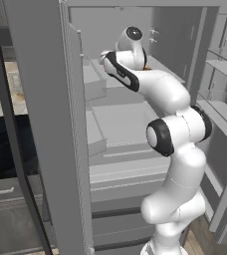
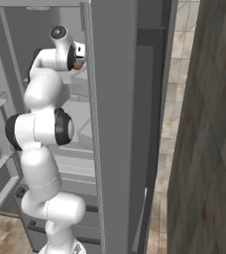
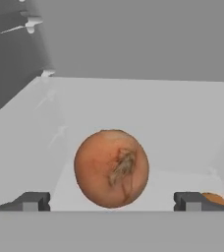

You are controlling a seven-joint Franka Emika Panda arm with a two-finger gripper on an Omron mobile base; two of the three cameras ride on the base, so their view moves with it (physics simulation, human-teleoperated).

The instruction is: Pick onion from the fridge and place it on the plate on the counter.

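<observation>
While the arm reaches into the open fridge (image 1: 46, 99), one onion (image 3: 111, 168) sits on a grey upper shelf (image 3: 148, 108), centred just ahead of the gripper (image 3: 111, 201). Its two fingertips (image 3: 31, 201) are spread wide, one on each side, holding nothing. One orange-brown item (image 3: 217, 199) lies beside the right tip.

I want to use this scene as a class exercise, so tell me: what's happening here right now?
A white robot arm has reached into the open fridge and lined up its gripper on the onion lying on a grey shelf. In the hand view the onion sits between the two spread fingertips, so the gripper is open and nothing is gripped yet. An orange-brown item lies off to the right of the onion. Closing on the onion looks like the likely next step.
</observation>
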